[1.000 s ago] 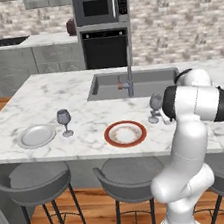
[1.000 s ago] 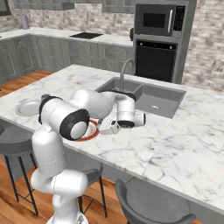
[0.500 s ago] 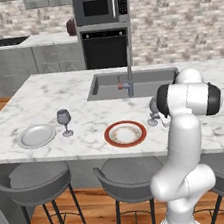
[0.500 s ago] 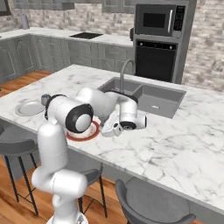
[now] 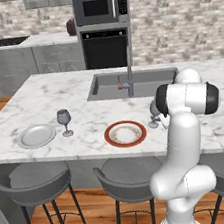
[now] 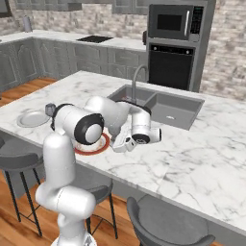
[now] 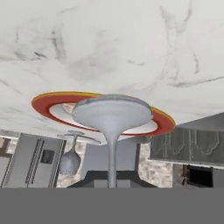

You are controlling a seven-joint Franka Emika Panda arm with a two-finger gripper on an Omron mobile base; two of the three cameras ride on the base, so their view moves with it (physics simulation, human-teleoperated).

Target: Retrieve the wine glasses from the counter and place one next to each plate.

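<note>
The hand (image 6: 116, 142) is clamped on a glass (image 5: 153, 114) at centre right, its foot still above the table (image 5: 51, 95) beside the red-rimmed plate (image 5: 125, 133); the other glass (image 5: 64, 122) stands beside the grey plate (image 5: 35, 136), lower left.

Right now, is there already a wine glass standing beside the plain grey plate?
Yes, a wine glass stands upright on the marble just right of the grey plate.

Both base views look forward and down over the island desk (image 5: 42, 101), sharing the sink (image 5: 111, 86) and red-rimmed plate (image 5: 125, 133). Hand view is inverted, close above that plate.
</note>
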